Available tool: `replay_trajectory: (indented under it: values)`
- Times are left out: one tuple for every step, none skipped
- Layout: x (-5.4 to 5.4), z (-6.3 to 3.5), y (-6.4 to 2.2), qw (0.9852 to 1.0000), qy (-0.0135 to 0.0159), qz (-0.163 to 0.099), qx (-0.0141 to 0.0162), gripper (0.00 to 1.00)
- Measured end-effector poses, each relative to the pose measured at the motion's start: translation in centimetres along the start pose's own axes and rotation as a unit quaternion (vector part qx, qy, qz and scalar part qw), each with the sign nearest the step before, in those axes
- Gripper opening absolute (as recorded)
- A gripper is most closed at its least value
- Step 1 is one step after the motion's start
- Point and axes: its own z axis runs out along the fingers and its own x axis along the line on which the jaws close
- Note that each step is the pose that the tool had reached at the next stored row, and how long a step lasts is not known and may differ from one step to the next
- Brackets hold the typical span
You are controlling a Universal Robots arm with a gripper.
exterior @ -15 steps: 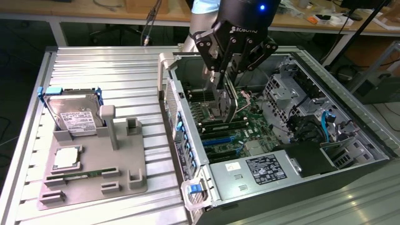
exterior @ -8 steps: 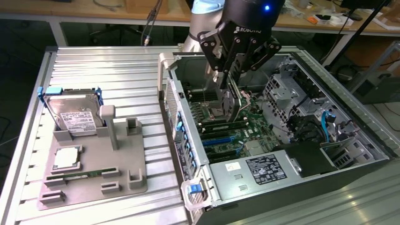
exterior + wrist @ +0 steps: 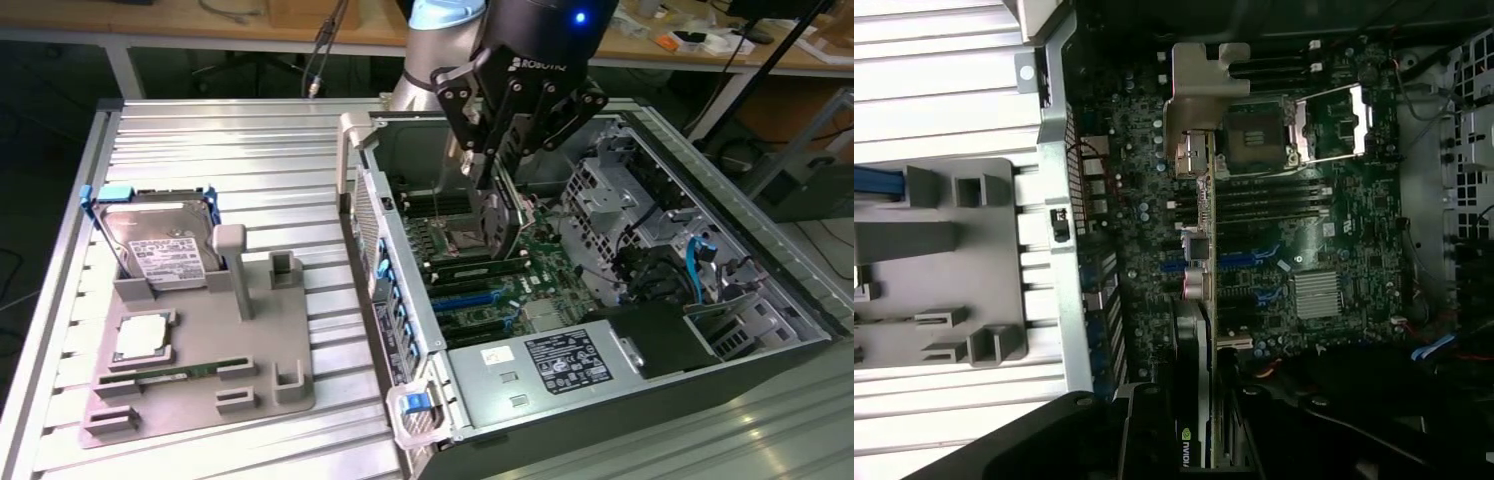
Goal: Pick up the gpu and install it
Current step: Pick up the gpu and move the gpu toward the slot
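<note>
My gripper (image 3: 503,178) hangs over the open computer case (image 3: 400,290), shut on the gpu (image 3: 501,222). The gpu is a thin dark card held edge-on, hanging upright just above the motherboard (image 3: 497,300) near the CPU socket. In the wrist view the gpu (image 3: 1200,230) runs as a narrow strip out from between my fingers (image 3: 1154,440). Its silvery metal bracket (image 3: 1199,85) is at the far end. It crosses above the blue expansion slots (image 3: 1244,260), beside the CPU socket (image 3: 1264,130).
A grey fixture tray (image 3: 267,360) on the ribbed metal table holds a hard drive (image 3: 160,248), a CPU (image 3: 144,338) and a green memory stick (image 3: 174,372). Inside the case are a power supply (image 3: 561,365), drive cages (image 3: 601,195) and cables.
</note>
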Motion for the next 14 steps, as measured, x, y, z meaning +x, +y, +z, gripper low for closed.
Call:
replay_trajectory:
  values:
    - [0.0,0.00,0.01,1.0000,0.0000,0.000,0.0000,0.27]
    - [0.0,0.00,0.01,1.0000,0.0000,0.000,0.0000,0.27]
    - [-0.2,0.01,0.02,1.0000,0.0000,0.000,0.0000,0.27]
    - [-0.8,0.02,0.08,1.0000,0.0000,0.000,0.0000,0.27]
    - [-1.3,0.03,0.13,1.0000,0.0001,0.000,0.0000,0.27]
    - [-2.0,0.05,0.20,1.0000,0.0001,0.000,0.0001,0.27]
    - [-2.6,0.06,0.25,1.0000,0.0002,0.000,0.0000,0.27]
    - [-3.2,0.07,0.31,1.0000,0.0002,0.000,0.0001,0.27]
    - [-3.8,0.09,0.37,1.0000,0.0002,0.000,0.0000,0.27]
    - [-4.3,0.10,0.41,1.0000,0.0002,0.000,0.0000,0.27]
    - [-4.4,0.11,0.42,1.0000,0.0002,0.000,0.0000,0.27]
    - [-4.5,0.11,0.43,1.0000,0.0002,0.000,0.0001,0.27]
    - [-4.6,0.11,0.44,1.0000,0.0002,0.000,0.0000,0.27]
    - [-4.7,0.12,0.45,1.0000,0.0002,0.000,0.0000,0.27]
